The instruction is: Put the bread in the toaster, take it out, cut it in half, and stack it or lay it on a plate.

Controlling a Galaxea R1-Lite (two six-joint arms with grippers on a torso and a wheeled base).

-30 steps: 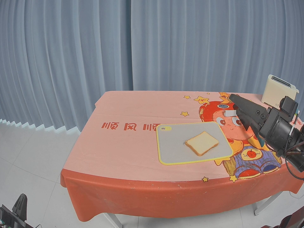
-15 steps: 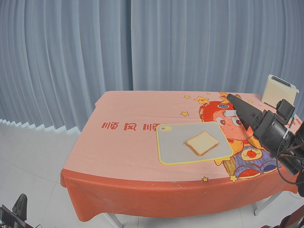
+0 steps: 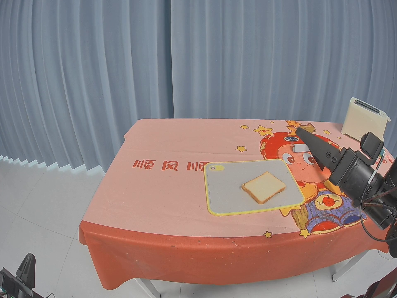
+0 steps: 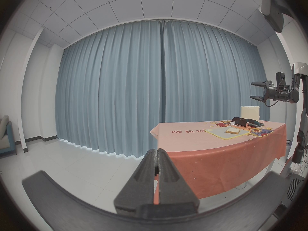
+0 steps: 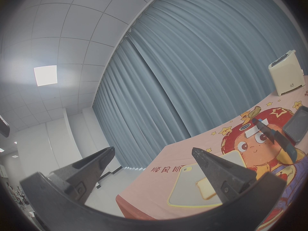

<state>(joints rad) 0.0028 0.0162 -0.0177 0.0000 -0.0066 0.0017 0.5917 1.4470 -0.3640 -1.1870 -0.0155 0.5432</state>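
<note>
The bread [image 3: 264, 187] lies flat on the board [image 3: 226, 195], whole, a little toward 4 o'clock from the board's middle. The board sits on the bench [image 3: 165, 195], right of the bench's centre in the head view. The toaster [image 3: 364, 125] stands upright at 2 o'clock from the bread, at the far right corner, well apart from the board. No bread shows in its slot from here.

The right claw [image 5: 153, 150] hangs in the air over the bench at 2 o'clock from the bread. It points toward 10 o'clock and touches nothing. Its fingers are spread wide apart with nothing between them.

The left claw [image 4: 157, 151] is low down and well off the bench, at about 8 o'clock from the bread. Its fingers are pressed together and it holds nothing.

In the right wrist view, a knife [image 5: 276, 137] lies on the cloth between the board and a dark tray [image 5: 296, 124], just beside the tray. Both are on the side of the board away from the bench's centre. A blue-grey curtain [image 3: 165, 50] hangs behind the bench at 12 o'clock.
</note>
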